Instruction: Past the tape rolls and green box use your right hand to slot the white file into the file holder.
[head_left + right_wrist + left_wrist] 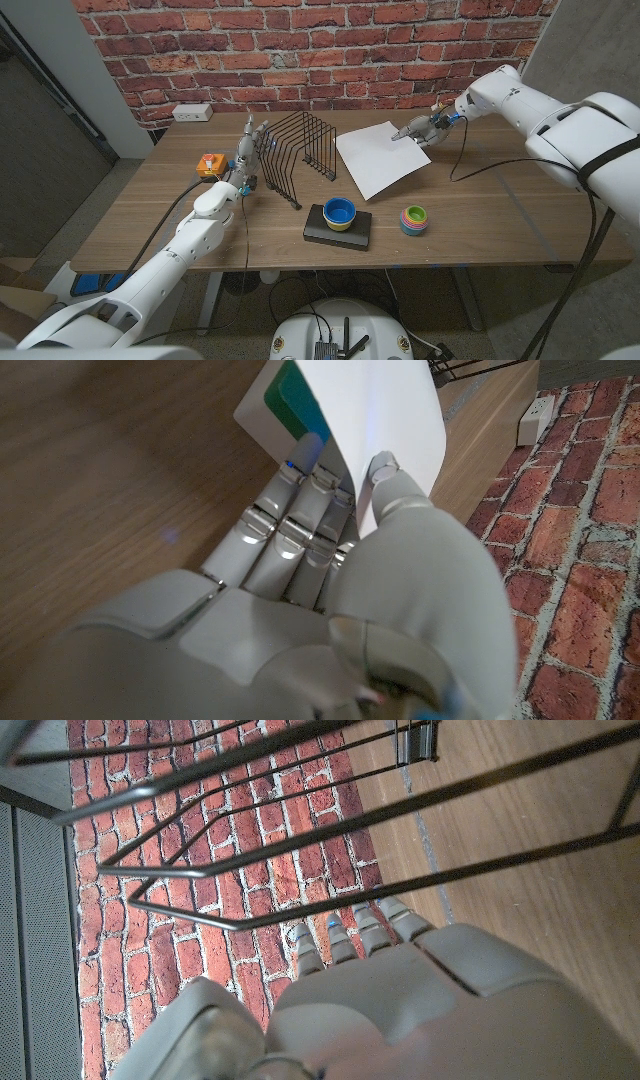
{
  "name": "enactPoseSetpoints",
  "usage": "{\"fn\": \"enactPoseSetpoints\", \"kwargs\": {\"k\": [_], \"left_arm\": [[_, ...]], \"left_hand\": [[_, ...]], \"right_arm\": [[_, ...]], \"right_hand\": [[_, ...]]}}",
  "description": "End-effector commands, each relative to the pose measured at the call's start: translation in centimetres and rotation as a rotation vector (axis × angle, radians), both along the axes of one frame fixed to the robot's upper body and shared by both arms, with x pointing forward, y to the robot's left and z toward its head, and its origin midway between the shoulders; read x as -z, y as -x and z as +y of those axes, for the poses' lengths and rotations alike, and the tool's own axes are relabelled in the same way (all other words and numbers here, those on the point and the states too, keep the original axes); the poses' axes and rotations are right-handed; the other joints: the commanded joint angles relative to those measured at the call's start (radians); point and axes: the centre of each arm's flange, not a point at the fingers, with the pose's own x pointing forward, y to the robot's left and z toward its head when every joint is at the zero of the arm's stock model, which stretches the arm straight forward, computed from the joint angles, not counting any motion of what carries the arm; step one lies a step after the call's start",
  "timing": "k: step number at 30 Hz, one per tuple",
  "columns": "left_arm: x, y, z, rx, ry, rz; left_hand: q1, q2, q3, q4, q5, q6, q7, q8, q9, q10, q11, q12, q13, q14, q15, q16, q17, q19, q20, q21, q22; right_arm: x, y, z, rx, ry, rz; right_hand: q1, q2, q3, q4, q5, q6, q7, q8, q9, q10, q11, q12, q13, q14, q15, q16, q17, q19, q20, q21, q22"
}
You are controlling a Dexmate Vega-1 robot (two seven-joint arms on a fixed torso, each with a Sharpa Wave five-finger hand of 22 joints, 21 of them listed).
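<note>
The white file [378, 160] lies slanted on the table right of the black wire file holder [300, 152]. My right hand [424, 129] pinches the file's far right corner. In the right wrist view the thumb lies on the white file [392, 415] and the fingers [300, 510] curl under it, with my right hand [330, 600] behind; a green patch [294, 393] shows beside the sheet. My left hand [249, 143] stands upright at the holder's left end, fingers apart and holding nothing. The left wrist view has my left hand [400, 1000] close under the holder's wires [400, 808].
A black box [338, 231] with a blue and yellow bowl [339, 212] sits near the front edge. Stacked coloured rolls [413, 219] stand to its right. An orange item [208, 163] lies left of my left hand. A wall socket [192, 113] and brick wall stand behind.
</note>
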Motion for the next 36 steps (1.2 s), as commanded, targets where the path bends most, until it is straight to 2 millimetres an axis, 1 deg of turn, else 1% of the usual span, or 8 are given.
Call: {"fn": "enactPoseSetpoints", "kwargs": {"k": [1, 11, 27, 36], "left_arm": [[0.0, 0.0, 0.0, 0.000, 0.000, 0.000], [0.0, 0.0, 0.0, 0.000, 0.000, 0.000], [0.0, 0.0, 0.0, 0.000, 0.000, 0.000], [0.0, 0.0, 0.0, 0.000, 0.000, 0.000]], "left_hand": [[-0.001, 0.007, 0.001, 0.005, 0.006, -0.002, -0.009, 0.006, 0.005, -0.001, -0.008, 0.007, 0.005, 0.006, -0.005, 0.006, 0.002, 0.008, 0.001, 0.007, 0.005], [-0.001, 0.007, 0.001, 0.005, 0.006, -0.002, -0.009, 0.006, 0.005, -0.001, -0.008, 0.007, 0.005, 0.005, -0.004, 0.006, 0.002, 0.008, 0.001, 0.007, 0.005], [-0.001, 0.007, 0.001, 0.005, 0.006, -0.002, -0.009, 0.006, 0.005, -0.001, -0.006, 0.007, 0.005, 0.006, -0.005, 0.006, 0.002, 0.008, 0.002, 0.007, 0.005], [-0.001, 0.007, 0.001, 0.005, 0.006, -0.002, -0.009, 0.006, 0.005, -0.003, -0.008, 0.006, 0.005, 0.006, -0.005, 0.006, 0.002, 0.007, 0.001, 0.007, 0.005]], "right_arm": [[-0.9, 1.5, 0.5, -0.015, 0.019, -0.035], [-1.4, 2.5, 1.1, -0.035, 0.043, -0.093], [-1.7, 4.1, 0.9, -0.072, 0.070, -0.198], [-2.4, 4.9, 1.0, -0.082, 0.091, -0.252]], "right_hand": [[0.015, 0.002, 0.006, 0.000, -0.003, 0.004, 0.002, 0.007, 0.001, 0.038, -0.039, 0.003, 0.004, 0.010, -0.003, -0.002, 0.003, -0.001, -0.031, 0.006, 0.005], [0.025, 0.007, 0.007, -0.001, -0.007, 0.004, -0.004, 0.008, 0.001, 0.037, -0.042, 0.001, 0.012, 0.012, -0.003, -0.005, 0.007, -0.004, -0.031, 0.008, 0.006], [0.037, 0.010, 0.007, -0.001, -0.015, 0.005, -0.022, 0.012, 0.001, 0.039, -0.047, -0.001, 0.024, 0.010, -0.003, -0.013, 0.013, -0.008, -0.031, 0.012, 0.008], [0.060, 0.010, 0.008, -0.009, -0.019, 0.008, -0.029, 0.015, 0.002, 0.045, -0.051, 0.000, 0.034, 0.013, -0.005, -0.013, 0.022, -0.011, -0.032, 0.015, 0.010]]}}
